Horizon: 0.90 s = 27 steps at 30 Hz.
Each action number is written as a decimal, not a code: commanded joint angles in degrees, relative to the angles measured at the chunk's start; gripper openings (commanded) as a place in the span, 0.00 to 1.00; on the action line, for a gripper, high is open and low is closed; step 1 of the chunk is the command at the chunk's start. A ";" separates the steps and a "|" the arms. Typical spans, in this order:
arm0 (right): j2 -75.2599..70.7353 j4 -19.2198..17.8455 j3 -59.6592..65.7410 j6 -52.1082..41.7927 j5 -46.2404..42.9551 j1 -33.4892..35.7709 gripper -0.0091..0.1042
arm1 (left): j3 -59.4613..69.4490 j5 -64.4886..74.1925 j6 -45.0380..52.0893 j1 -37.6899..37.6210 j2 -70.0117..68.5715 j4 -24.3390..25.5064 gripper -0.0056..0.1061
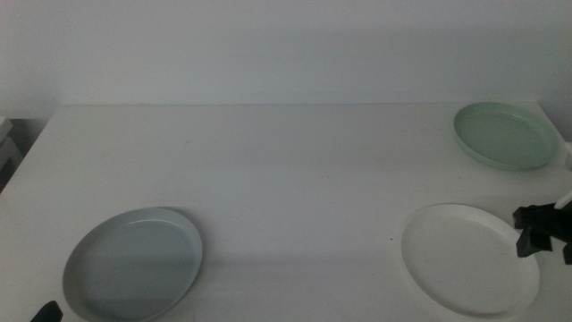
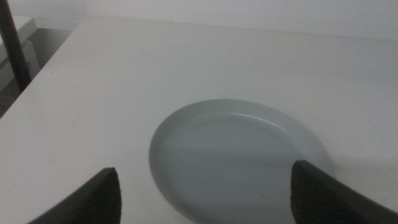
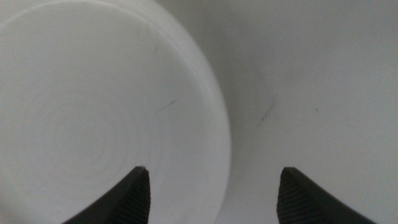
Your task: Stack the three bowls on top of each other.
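Room: a plain pale wall runs behind the table; at the far left, off the table's edge, a bit of white furniture shows (too little of it to name).

Table: white, matte, evenly lit, with soft broad shadows crossing it; a tiny dark speck lies just left of the white bowl.

Left gripper: at the near left corner, only a dark tip showing at the bottom edge of the middle view. Its jaws are spread wide, and in the left wrist view the grey bowl lies beyond and between them; nothing is held.

Grey bowl: near left on the table, flat and upright, a shadow under its right rim. It is well apart from the other two.

White bowl: near right, flat on the table, almost the same tone as the surface.

Green bowl: far right, near the back corner, apart from the white one (none of the three is stacked).

Right gripper: dark, coming in from the right edge, over the white bowl's right rim. Its jaws stand apart, one over the bowl's inside and the other over bare table, so the rim runs between them; whether either touches the rim cannot be told.
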 commanded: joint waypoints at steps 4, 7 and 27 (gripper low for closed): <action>4.24 -0.23 -1.83 -0.16 -5.23 -0.36 0.54 | 0.35 -4.17 -0.81 -0.01 -0.82 -0.47 0.86; 6.80 -0.17 -1.83 -0.16 -7.08 -0.36 0.48 | 0.35 -4.17 -0.81 -0.01 -0.82 -0.47 0.86; 0.75 2.20 -11.27 2.03 0.50 6.78 0.08 | 0.35 -4.17 -0.81 -0.01 -0.82 -0.47 0.86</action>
